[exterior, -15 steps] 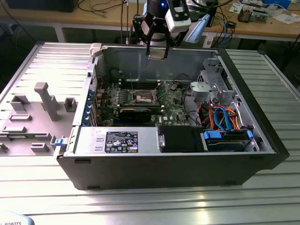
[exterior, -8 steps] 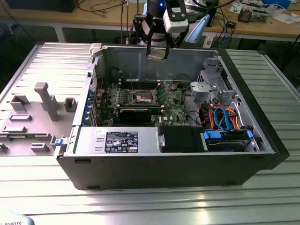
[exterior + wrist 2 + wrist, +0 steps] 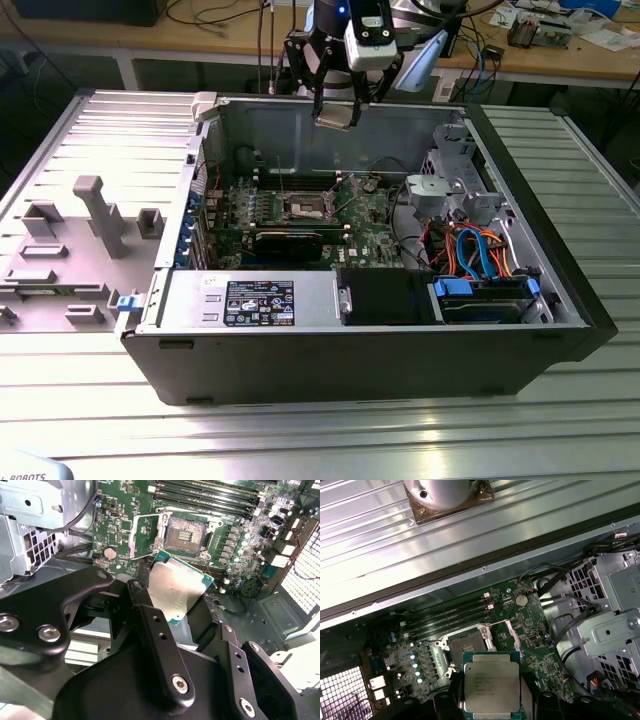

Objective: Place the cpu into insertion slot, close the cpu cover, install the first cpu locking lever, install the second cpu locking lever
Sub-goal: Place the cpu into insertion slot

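my pincer (image 3: 336,113) clamps the cpu (image 3: 491,687) by its edges | I hang high above the insertion slot (image 3: 185,535) | cpu cover (image 3: 142,536) flipped aside, leaving it bare for seating

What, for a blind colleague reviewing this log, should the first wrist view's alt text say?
The cpu is held, metal face showing, above a green motherboard near the empty insertion slot, inside an open computer case.
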`<state>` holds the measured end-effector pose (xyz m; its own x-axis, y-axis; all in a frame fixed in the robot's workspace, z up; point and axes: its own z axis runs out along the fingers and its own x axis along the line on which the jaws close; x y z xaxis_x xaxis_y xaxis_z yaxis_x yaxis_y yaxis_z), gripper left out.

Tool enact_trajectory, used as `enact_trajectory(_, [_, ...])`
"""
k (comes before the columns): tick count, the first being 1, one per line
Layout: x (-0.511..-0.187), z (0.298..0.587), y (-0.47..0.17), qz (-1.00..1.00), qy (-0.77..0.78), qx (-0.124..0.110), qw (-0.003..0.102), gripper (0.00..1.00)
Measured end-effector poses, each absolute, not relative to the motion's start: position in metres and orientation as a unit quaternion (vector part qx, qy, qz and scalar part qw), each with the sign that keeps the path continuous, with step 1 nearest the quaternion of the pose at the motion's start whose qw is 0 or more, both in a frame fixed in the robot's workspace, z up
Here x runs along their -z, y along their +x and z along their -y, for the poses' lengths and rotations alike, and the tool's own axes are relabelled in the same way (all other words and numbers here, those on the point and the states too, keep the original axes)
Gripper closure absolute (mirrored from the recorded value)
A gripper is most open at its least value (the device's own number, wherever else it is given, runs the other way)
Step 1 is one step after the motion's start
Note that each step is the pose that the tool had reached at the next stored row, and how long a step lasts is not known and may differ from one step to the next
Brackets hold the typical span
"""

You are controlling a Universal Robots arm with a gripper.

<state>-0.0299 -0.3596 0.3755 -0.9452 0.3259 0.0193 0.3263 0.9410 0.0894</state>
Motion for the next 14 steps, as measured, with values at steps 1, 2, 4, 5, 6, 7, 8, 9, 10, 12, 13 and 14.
enact_trajectory(1, [-0.3755,0.3596,-0.0300,0.985,-0.166,0.046,0.002,0.46])
enact_trajectory(2, [-0.3755,0.3596,-0.0300,0.985,-0.167,0.046,0.002,0.46])
enact_trajectory(4, [-0.3753,0.3596,-0.0301,0.983,-0.176,0.046,0.002,0.46])
enact_trajectory(5, [-0.3751,0.3596,-0.0301,0.982,-0.182,0.046,0.001,0.46])
enact_trajectory(6, [-0.3750,0.3596,-0.0301,0.981,-0.189,0.046,0.001,0.46])
enact_trajectory(7, [-0.3748,0.3596,-0.0301,0.979,-0.200,0.046,0.001,0.46])
enact_trajectory(8, [-0.3747,0.3596,-0.0301,0.977,-0.208,0.046,0.000,0.46])
enact_trajectory(9, [-0.3745,0.3596,-0.0300,0.975,-0.216,0.046,0.000,0.46])
enact_trajectory(10, [-0.3743,0.3596,-0.0301,0.973,-0.227,0.046,-0.001,0.46])
enact_trajectory(12, [-0.3741,0.3596,-0.0300,0.969,-0.243,0.046,-0.001,0.46])
enact_trajectory(13, [-0.3739,0.3596,-0.0300,0.967,-0.251,0.046,-0.002,0.46])
enact_trajectory(14, [-0.3735,0.3597,-0.0301,0.960,-0.275,0.046,-0.003,0.46])
